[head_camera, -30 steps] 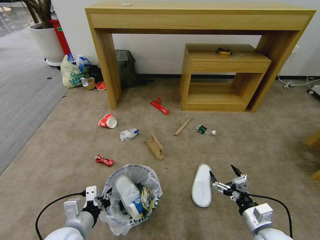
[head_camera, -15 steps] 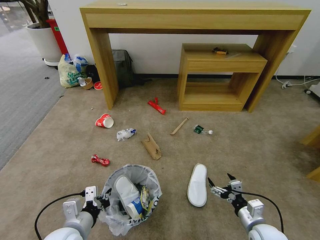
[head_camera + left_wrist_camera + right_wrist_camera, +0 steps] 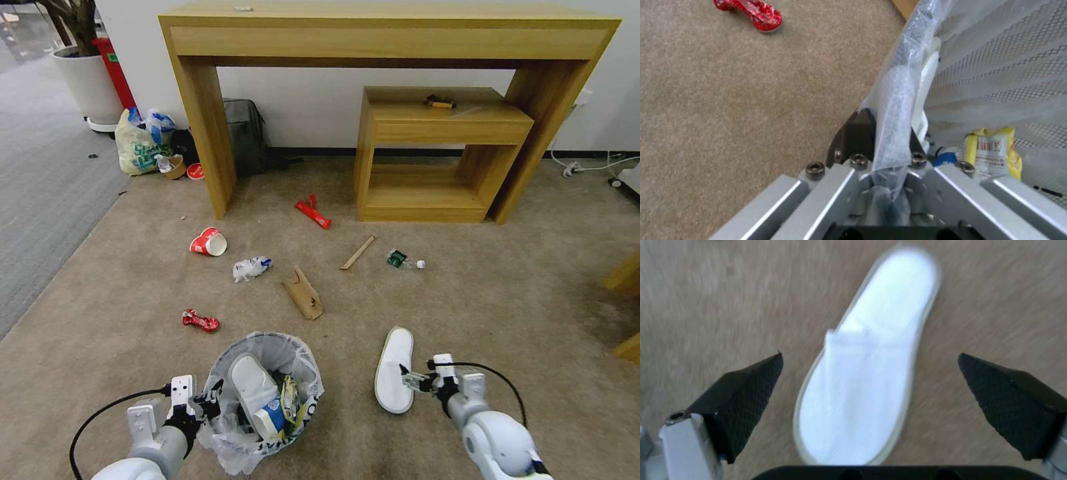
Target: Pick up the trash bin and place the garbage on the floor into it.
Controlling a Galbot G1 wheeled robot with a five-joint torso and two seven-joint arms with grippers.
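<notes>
The trash bin (image 3: 303, 417), round, black and lined with a printed bag, sits low in the head view with a white slipper (image 3: 252, 381), a cup and a yellow wrapper inside. My left gripper (image 3: 205, 402) is shut on its bagged rim (image 3: 896, 110); the left gripper (image 3: 887, 133) pinches the plastic. A second white slipper (image 3: 393, 368) lies on the beige floor (image 3: 520, 293) right of the bin. My right gripper (image 3: 420, 373) hovers at its near end, open, and the right gripper (image 3: 869, 354) straddles the slipper (image 3: 871, 380). More garbage lies beyond: a crushed red can (image 3: 200, 321), a red cup (image 3: 209, 242), cardboard (image 3: 303, 293).
A crumpled wrapper (image 3: 251, 268), red wrapper (image 3: 313, 213), wooden stick (image 3: 358, 252) and small bottle (image 3: 403, 260) lie farther out. Behind stand a tall wooden desk (image 3: 387, 33) and a low shelf (image 3: 440, 153). A shopping bag (image 3: 140, 150), backpack (image 3: 243, 137), plant pot (image 3: 87, 83) and grey carpet (image 3: 40, 173) are at left.
My right gripper has dropped and swung left, from beside the slipper to over its near end. The left gripper keeps its hold on the bin. The head view shifted slightly.
</notes>
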